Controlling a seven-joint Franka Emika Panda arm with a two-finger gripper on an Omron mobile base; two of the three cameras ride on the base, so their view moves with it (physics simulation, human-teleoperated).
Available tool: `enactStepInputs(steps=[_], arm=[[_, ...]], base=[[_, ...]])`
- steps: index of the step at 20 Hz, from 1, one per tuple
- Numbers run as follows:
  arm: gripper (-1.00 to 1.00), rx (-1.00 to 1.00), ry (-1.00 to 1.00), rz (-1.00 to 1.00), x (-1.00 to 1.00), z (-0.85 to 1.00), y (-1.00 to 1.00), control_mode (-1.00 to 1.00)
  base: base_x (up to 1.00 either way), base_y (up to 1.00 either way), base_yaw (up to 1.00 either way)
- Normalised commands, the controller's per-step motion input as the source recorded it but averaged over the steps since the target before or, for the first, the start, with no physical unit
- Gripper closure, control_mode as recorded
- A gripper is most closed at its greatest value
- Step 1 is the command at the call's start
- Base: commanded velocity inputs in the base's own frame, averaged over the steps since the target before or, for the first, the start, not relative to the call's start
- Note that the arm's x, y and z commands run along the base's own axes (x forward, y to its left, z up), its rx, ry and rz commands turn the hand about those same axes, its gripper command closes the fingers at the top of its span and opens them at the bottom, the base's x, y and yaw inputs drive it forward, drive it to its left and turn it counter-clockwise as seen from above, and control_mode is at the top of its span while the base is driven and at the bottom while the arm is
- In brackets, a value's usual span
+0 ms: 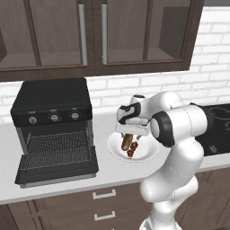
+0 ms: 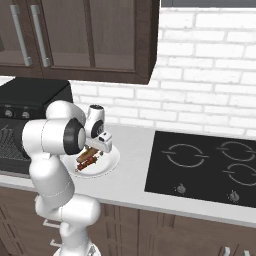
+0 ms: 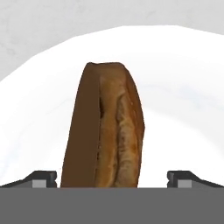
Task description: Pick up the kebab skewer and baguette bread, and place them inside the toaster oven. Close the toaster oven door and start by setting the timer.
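- Upper cabinets (image 1: 90,36): dark wood, glass fronts, bar handles, above white brick wall (image 2: 210,75).
- Counter (image 1: 9,148): pale top, runs L to R; drawers below.
- Cooktop (image 2: 200,167): flat black, set into counter at R end, well apart from oven.
- Toaster oven (image 1: 51,96): black box at L of counter, three silver-ringed knobs in a row across front, wire rack visible inside.
- Toaster oven door (image 1: 58,173): dropped fully open, lying flat out toward counter edge.
- Arm: white, bent over counter between oven and cooktop, hand pointing down at plate.
- Plate (image 1: 146,155): white, round, just R of oven door; carries both food items.
- Baguette bread (image 3: 105,127): orange-brown loaf on plate, lying lengthwise betw. the finger tips in hand view.
- Kebab skewer (image 1: 132,149): red/dark chunks, on plate just beside loaf, toward counter's front edge.
- Gripper (image 3: 112,178): jaws spread wide, one tip each side of loaf, low over it; gap visible both sides, nothing held.
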Motion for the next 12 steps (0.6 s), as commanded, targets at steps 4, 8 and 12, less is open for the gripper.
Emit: enactStepInputs(steps=[4,8,12], arm=[[-1.00,0.00,0.00,0.00,0.00,0.00,0.01,-1.00],[1.00,0.00,0.00,0.00,0.00,0.00,0.00,-1.00],[1.00,0.00,0.00,0.00,0.00,0.00,0.00,-1.00]], base=[[0.00,0.00,0.00],[0.00,0.00,0.00],[0.00,0.00,0.00]])
